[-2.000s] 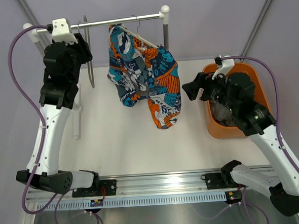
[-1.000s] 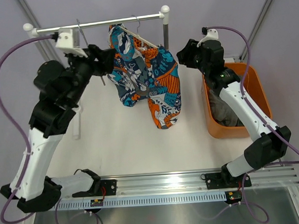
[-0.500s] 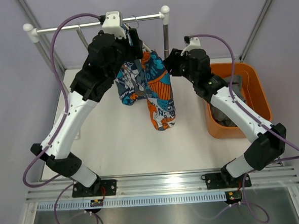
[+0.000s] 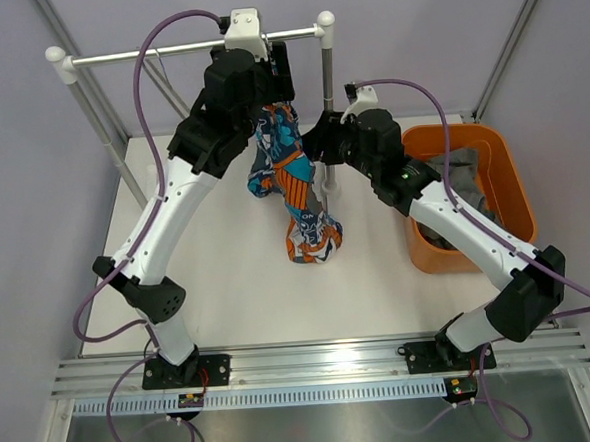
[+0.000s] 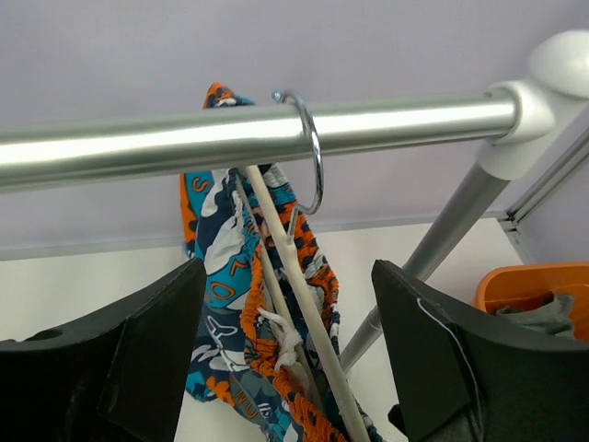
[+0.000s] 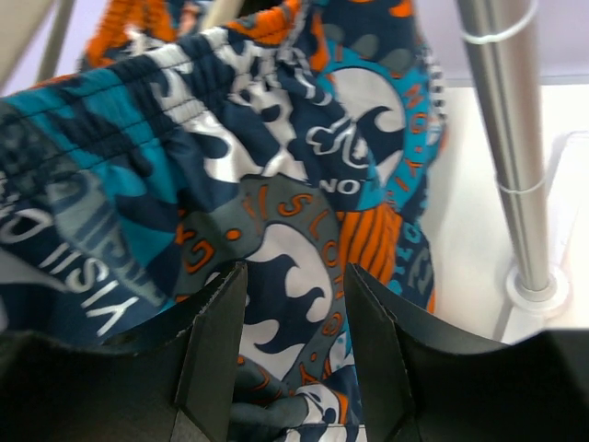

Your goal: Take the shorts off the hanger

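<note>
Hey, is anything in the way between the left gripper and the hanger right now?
Nothing visible. In the left wrist view the hanger lies straight ahead between the open fingers of the left gripper. The rail crosses above, holding the hook; the shorts drape lower.

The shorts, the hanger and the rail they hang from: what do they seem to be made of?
The shorts: thin woven cloth, matte, printed; it folds, and gathers at the waistband. The hanger: probably plastic or painted wood, a smooth cream rod; its hook looks like shiny metal wire. The rail: polished metal tube, with bright streaks of reflection.
</note>
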`<state>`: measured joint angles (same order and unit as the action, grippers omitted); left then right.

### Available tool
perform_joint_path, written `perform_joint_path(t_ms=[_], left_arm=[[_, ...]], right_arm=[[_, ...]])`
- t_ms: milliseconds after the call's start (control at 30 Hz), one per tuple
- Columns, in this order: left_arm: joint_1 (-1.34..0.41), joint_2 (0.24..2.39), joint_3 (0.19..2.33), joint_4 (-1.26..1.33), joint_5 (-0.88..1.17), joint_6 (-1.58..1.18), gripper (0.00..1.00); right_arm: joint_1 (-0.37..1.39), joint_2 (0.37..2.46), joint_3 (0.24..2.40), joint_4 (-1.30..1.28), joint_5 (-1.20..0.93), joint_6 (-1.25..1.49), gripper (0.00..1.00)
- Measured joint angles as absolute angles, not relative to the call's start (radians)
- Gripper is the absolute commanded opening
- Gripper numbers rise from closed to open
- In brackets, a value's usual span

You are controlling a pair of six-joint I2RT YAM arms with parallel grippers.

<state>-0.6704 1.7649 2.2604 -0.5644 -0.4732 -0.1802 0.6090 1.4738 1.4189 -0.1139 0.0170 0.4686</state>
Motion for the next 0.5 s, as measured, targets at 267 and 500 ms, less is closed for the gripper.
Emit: perform_joint_path(t_ms=[267,500], left_arm=[[-0.67,1.82,2.3,-0.59,-0.488,-0.158,0.66],[-0.67,1.888,2.389,-0.622,-0.487,-0.14,0.53]], right_arm=[[0.633,1.469,1.419,-0.097,0.018,0.48,0.55],[0.649,1.469,1.419,-0.098,0.025,0.48,0.55]])
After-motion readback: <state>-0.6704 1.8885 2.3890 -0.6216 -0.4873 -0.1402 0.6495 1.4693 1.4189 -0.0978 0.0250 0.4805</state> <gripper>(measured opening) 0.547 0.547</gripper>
